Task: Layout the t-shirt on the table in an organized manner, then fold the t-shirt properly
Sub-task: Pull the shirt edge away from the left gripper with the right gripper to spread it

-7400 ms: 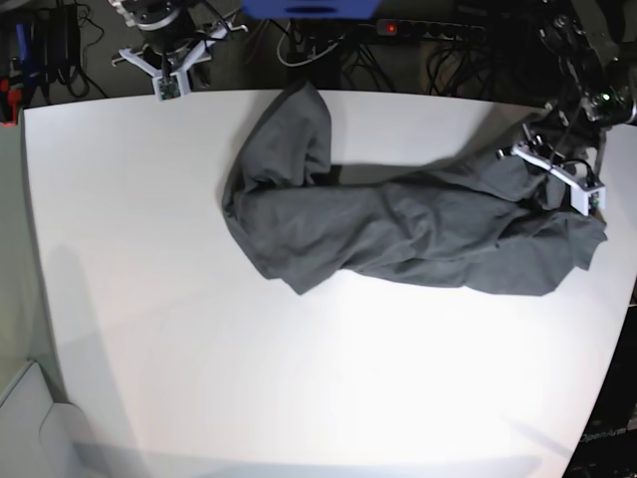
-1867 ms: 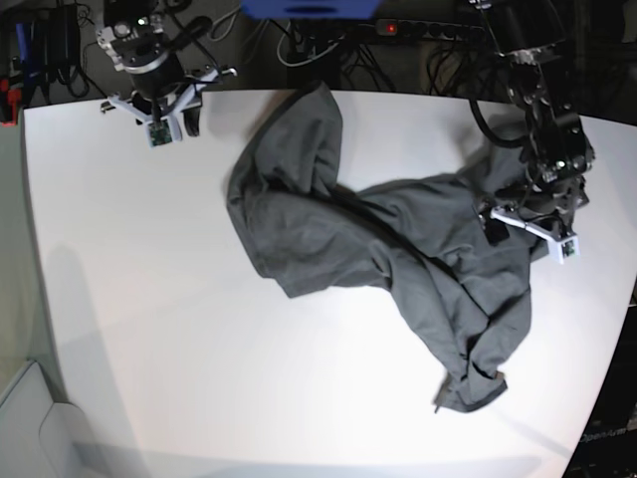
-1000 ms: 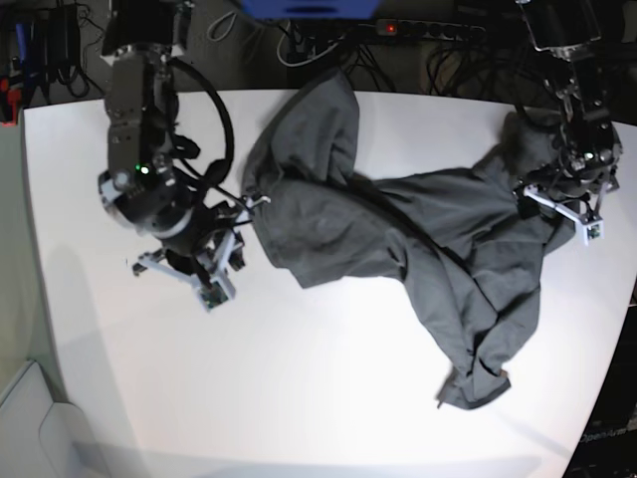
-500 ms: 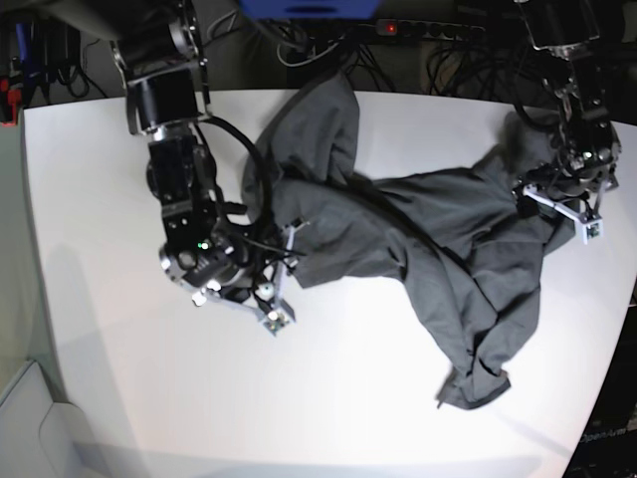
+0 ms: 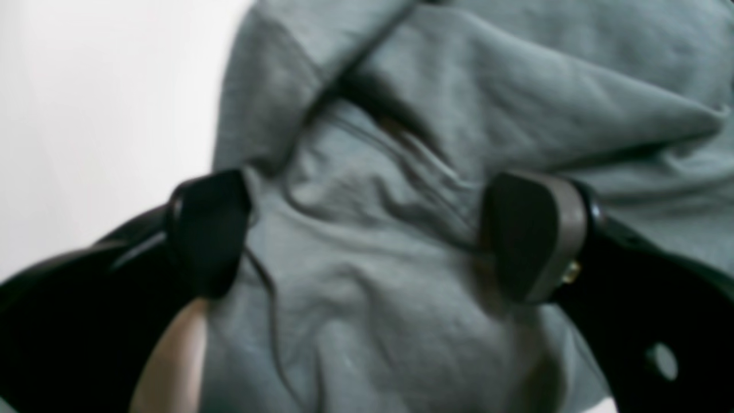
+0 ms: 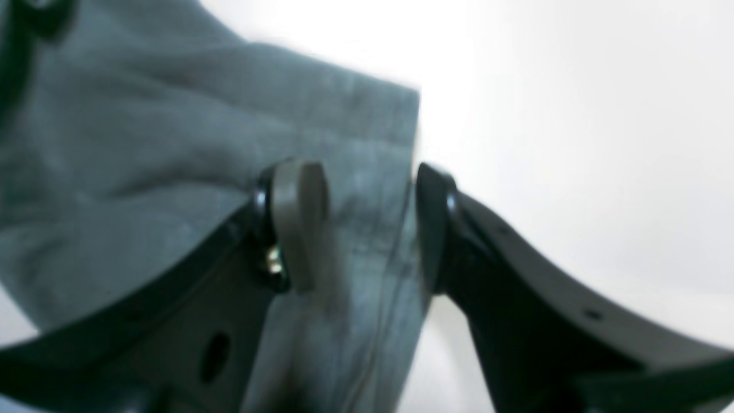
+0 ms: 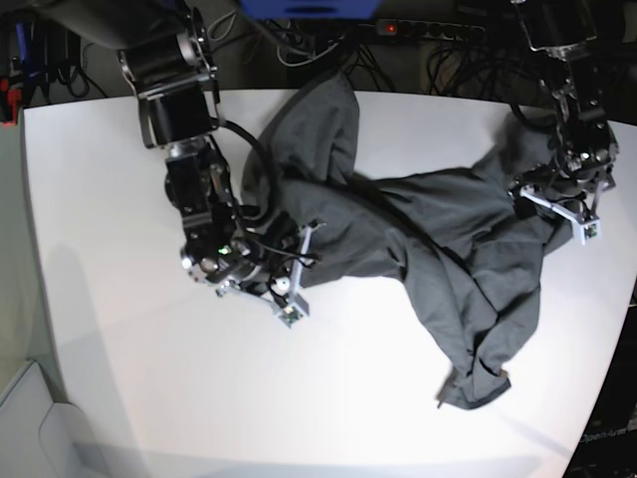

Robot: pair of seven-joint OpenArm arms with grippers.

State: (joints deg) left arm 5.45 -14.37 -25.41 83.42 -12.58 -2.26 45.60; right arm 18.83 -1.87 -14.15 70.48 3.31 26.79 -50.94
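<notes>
The dark grey t-shirt (image 7: 418,229) lies crumpled across the white table (image 7: 149,398), one part trailing toward the front right. In the base view my right gripper (image 7: 286,271) is at the shirt's lower left corner. Up close, the right gripper (image 6: 367,226) stands open with its fingers (image 6: 298,223) astride the hemmed edge of the t-shirt (image 6: 172,143), over the table (image 6: 573,115). My left gripper (image 7: 553,195) is down on the shirt's right end. In the left wrist view that gripper (image 5: 370,235) is wide open, with wrinkled t-shirt (image 5: 459,86) lying between its fingers (image 5: 533,235).
Beyond the table's far edge are a power strip (image 7: 428,30), loose cables and a blue object (image 7: 309,8). The table's right edge runs close to the left arm. A light ledge (image 7: 20,418) sits at the lower left.
My right arm has swung in from the table's left to the shirt's lower left corner, and its jaws have widened. The left arm has come down and its jaws have opened wide, and one part of the shirt now trails toward the front right.
</notes>
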